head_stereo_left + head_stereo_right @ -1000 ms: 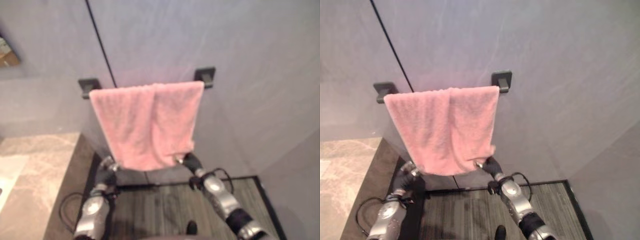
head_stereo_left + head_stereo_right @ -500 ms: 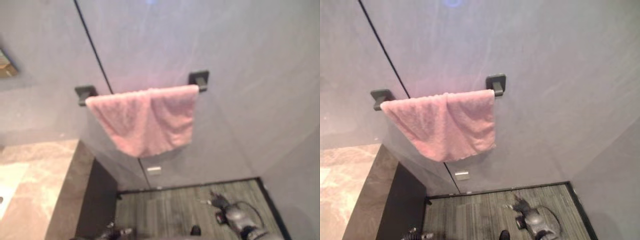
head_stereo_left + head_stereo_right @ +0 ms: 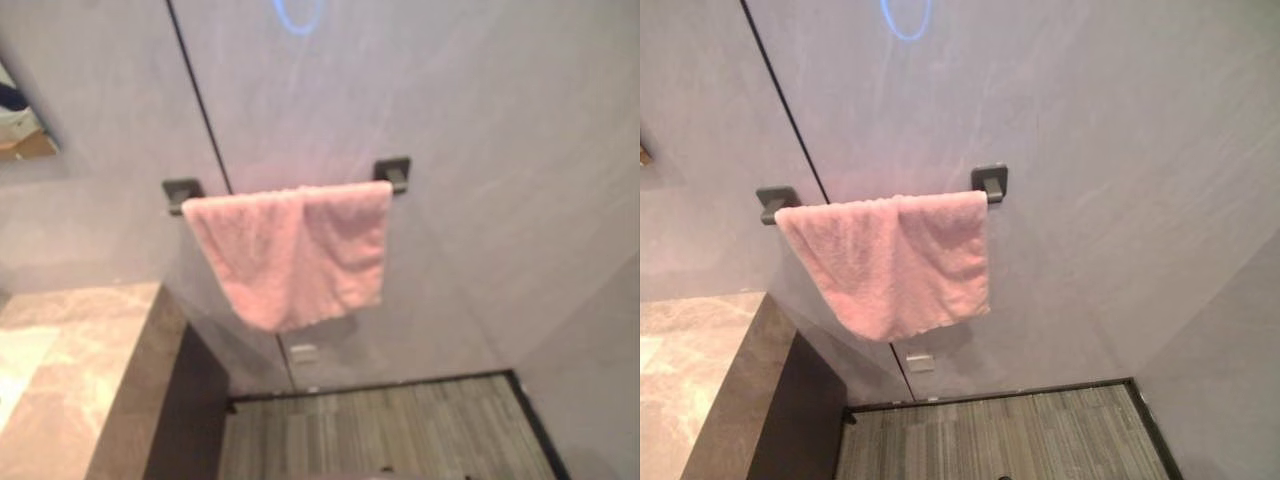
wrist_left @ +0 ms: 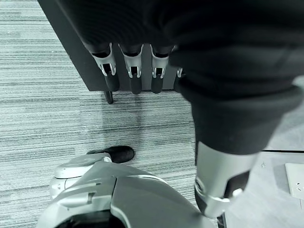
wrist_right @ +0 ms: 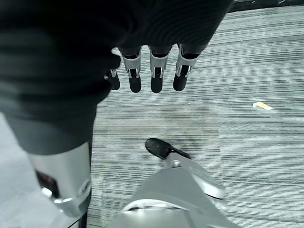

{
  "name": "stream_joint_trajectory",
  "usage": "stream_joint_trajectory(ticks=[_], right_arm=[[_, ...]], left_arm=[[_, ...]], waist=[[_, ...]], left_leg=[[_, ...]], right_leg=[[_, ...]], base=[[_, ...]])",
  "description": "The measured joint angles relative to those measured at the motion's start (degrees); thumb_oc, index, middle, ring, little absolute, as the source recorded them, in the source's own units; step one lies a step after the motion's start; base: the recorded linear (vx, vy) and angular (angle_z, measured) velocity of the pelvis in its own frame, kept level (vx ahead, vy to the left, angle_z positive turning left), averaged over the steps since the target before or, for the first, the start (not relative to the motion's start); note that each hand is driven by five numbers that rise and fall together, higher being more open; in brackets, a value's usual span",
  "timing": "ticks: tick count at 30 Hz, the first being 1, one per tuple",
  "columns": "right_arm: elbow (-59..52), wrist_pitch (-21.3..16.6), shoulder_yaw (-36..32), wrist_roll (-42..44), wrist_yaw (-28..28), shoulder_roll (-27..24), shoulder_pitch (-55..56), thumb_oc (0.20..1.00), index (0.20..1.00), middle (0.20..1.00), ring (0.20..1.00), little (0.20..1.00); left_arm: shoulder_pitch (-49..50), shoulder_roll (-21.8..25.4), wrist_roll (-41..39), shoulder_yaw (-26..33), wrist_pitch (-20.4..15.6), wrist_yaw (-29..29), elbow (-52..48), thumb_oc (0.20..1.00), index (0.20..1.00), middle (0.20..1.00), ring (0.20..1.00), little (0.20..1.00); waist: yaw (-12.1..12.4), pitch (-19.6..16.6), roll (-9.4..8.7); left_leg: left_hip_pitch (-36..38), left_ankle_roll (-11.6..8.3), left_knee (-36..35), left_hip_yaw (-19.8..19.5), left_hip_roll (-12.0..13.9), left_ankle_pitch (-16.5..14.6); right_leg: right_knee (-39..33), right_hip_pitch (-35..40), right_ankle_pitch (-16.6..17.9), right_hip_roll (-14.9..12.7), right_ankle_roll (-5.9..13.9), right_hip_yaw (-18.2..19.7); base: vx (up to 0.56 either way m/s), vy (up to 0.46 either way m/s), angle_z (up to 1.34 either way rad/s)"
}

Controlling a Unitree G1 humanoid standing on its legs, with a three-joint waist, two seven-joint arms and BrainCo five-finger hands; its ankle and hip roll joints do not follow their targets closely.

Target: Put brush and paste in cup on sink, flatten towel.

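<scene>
A pink towel (image 3: 295, 255) hangs over a dark bar between two dark wall brackets (image 3: 183, 190) (image 3: 393, 172). It covers nearly the whole bar, with a fold line near its middle, and its left side slants inward toward the lower edge. Nothing touches it. My left hand (image 4: 135, 78) hangs low beside the dark cabinet, above the striped floor, its fingers straight and holding nothing. My right hand (image 5: 156, 78) hangs likewise over the floor, fingers straight and empty.
A marble counter (image 3: 70, 360) with a dark cabinet side (image 3: 185, 410) stands at the left. Grey walls meet in a corner at the right. A small wall plate (image 3: 303, 353) sits under the towel. A yellowish scrap (image 5: 262, 105) lies on the striped floor (image 3: 400, 430).
Both hands were at the towel's lower corners a second ago; they let go and dropped to my sides. The towel now hangs free and shorter. The camera has shifted slightly.
</scene>
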Motion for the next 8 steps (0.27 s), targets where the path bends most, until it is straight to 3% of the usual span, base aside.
stream_joint_trajectory(ticks=[8], right_arm=[[-2.1, -0.4, 1.7, -1.2, 0.5, 0.1, -1.2, 1.0, 1.0, 1.0, 1.0, 1.0]], left_arm=[[0.0, 0.0, 0.0, -0.5, -0.1, 0.1, -0.4, 1.0, 1.0, 1.0, 1.0, 1.0]], waist=[[0.0, 0.0, -0.15]], left_leg=[[0.0, -0.02, 0.0, -0.2, 0.1, 0.0]], right_leg=[[0.0, 0.1, -0.1, 0.1, -0.1, -0.1]], base=[[0.0, -0.026, 0.0]])
